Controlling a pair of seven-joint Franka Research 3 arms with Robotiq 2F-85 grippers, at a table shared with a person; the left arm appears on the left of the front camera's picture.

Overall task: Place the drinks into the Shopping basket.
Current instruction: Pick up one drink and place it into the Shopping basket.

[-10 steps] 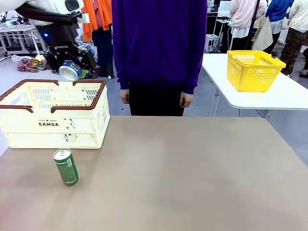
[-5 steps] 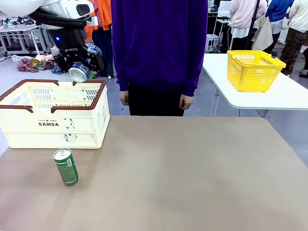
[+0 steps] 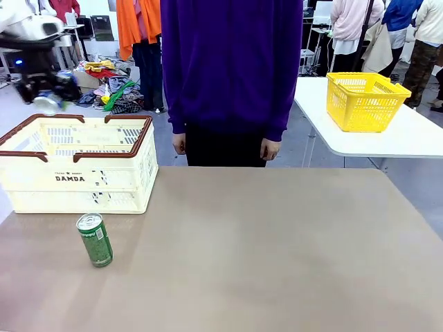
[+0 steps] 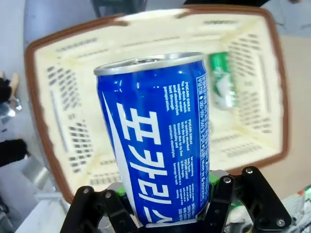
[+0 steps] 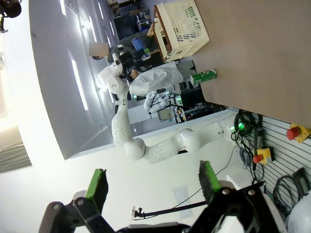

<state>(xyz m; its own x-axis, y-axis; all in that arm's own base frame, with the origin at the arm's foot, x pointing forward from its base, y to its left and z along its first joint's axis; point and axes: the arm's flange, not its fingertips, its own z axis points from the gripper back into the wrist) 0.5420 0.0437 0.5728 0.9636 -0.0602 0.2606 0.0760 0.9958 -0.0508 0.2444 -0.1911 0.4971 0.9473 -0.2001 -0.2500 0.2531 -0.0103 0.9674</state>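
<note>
Blue metal drink can with white lettering and a silver top (image 4: 155, 141), clamped between the left arm's black fingers (image 4: 252, 194). The fingers grip its lower body, and its long axis runs along them, silver top leading. The front view places the can in the air above the far left corner of the large cream-white slotted plastic basket with the reddish-brown rim (image 3: 111, 156). The basket stands at the far left corner of the beige counter (image 3: 277, 249). In the left wrist view the basket's open mouth lies straight ahead of the can's top, with the rim framing it on all sides. A release therefore appears to need only a descent along the finger axis, provided the can passes inside the far rim.

Green metal drink can with a silver top (image 3: 95, 239), upright on the counter near its left edge, just in front of the basket's near wall and outside it. It lies nearer the left arm. The right arm's green-padded fingers (image 5: 209, 178) stand wide apart, holding nothing.
</note>
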